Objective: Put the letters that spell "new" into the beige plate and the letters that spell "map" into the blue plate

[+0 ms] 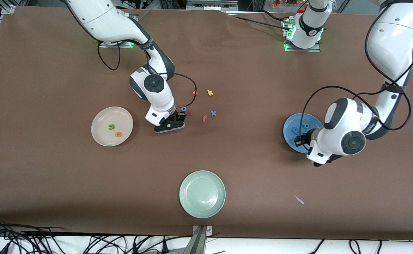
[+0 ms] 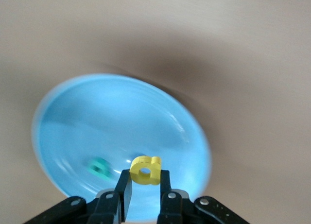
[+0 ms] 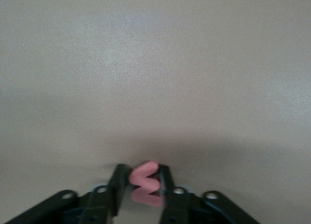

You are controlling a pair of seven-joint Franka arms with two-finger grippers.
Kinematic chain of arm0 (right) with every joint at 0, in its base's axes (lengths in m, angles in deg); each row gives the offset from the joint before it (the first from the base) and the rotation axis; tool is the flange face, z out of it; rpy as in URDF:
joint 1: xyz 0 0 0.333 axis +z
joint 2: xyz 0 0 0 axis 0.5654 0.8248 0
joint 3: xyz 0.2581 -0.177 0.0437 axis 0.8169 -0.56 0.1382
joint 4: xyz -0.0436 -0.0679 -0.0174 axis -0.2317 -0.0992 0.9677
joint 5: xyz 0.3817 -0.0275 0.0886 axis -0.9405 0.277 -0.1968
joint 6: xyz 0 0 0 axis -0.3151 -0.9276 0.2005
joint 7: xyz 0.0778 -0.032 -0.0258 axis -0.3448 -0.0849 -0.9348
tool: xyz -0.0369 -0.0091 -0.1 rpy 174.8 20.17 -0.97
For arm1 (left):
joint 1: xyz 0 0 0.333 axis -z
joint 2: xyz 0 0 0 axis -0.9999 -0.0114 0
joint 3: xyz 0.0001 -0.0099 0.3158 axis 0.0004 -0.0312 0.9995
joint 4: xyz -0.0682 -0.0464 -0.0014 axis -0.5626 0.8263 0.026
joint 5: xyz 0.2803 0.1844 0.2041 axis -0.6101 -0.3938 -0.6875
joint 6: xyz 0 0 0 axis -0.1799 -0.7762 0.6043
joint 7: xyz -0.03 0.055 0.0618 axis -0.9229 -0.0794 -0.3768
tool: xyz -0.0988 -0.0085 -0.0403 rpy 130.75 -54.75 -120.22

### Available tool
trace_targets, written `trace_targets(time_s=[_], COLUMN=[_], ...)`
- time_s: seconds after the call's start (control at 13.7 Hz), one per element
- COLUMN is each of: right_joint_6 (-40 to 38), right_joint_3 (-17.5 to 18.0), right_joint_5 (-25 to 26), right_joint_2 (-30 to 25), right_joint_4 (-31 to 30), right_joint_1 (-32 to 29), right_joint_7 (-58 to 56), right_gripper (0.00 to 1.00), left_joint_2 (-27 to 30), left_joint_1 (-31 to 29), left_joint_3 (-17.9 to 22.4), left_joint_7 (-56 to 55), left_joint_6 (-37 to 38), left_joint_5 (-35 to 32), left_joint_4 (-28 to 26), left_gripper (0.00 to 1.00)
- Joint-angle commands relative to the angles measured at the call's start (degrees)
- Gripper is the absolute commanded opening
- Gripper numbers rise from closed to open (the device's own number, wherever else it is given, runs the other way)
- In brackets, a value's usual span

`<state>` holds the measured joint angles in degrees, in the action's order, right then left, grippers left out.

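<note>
Pink w (image 3: 146,183) clamped in right gripper (image 3: 145,184) low at the table among loose letters; left gripper (image 2: 145,178) clamps yellow a (image 2: 146,169) over blue plate (image 2: 97,122).

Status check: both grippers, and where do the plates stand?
Left gripper shut on yellow a, over blue plate; teal p in it. Right gripper shut on pink w at the table. Beige plate holds green n, orange e. Nothing blocking.

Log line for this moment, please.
left gripper: yellow a over blue plate | right gripper: shut on pink w
</note>
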<state>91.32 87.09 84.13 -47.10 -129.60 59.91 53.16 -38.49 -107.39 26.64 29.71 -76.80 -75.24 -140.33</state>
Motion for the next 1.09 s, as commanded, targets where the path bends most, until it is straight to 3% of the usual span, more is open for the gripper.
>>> trace_targets(time_s=[0.0, 0.22, 0.29, 0.36, 0.44, 0.58, 0.65, 0.73, 0.8, 0.87, 1.02], right_joint_6=[-0.1, -11.49, -13.35, -15.2, -16.43, -17.06, -14.54, -8.6, -3.93, -1.7, -1.77], right_joint_3=[0.03, -1.46, -1.46, -1.46, -1.46, -1.55, -1.55, -1.55, -1.64, -1.81, -1.82], right_joint_5=[1.0, -0.05, -0.06, -0.14, -0.32, -0.5, -0.5, -0.5, -0.58, -0.58, -0.58], right_joint_2=[-1.02, -7.51, -9.36, -11.12, -13.4, -17.54, -18.51, -19.65, -20.01, -20.36, -23.43], right_joint_4=[-0.9, -0.2, -0.63, -1.25, -2.82, -8.6, -12.72, -18.07, -21.87, -24.43, -27.78], right_joint_1=[-0.34, -5.93, -8.75, -11.3, -12.46, -14.56, -15.54, -15.98, -16.6, -17.65, -18.27], right_joint_7=[-2.05, -17.47, -23.63, -28.13, -30.87, -31.34, -31.16, -30.38, -30.11, -30.02, -29.93], right_gripper=[0.0, 0.0, 0.0, 0.0, 0.0, 0.01, 0.09, 0.24, 0.49, 0.66, 0.71], left_joint_2=[-1.81, -2.7, -2.7, -2.61, -2.35, -1.04, 0.19, 2.12, 3.79, 4.94, 6.17], left_joint_1=[-1.64, -2.97, -2.97, -2.88, -3.05, -3.05, -2.97, -2.97, -3.05, -2.97, -3.05], left_joint_3=[-0.46, -0.55, -0.55, -0.55, -0.64, -1.08, -1.43, -2.91, -4.67, -6.25, -9.68], left_joint_7=[2.77, 3.93, 3.93, 3.93, 3.93, 3.84, 3.67, 3.67, 3.67, 3.67, 3.66], left_joint_6=[-0.15, -0.77, -0.77, -0.77, -0.68, 0.02, 0.11, 0.9, 1.43, 1.95, 5.89], left_joint_5=[-4.74, -4.93, -4.93, -4.84, -4.84, -4.49, -3.88, -3.7, -3.7, -3.7, -3.61], left_joint_4=[-1.95, -3.1, -3.1, -3.01, -2.75, -2.31, -2.05, -1.96, -1.78, -0.74, 2.42], left_gripper=[0.11, 0.19, 0.35, 0.71, 1.0, 1.0, 1.0, 1.0, 1.0, 1.0, 1.0])
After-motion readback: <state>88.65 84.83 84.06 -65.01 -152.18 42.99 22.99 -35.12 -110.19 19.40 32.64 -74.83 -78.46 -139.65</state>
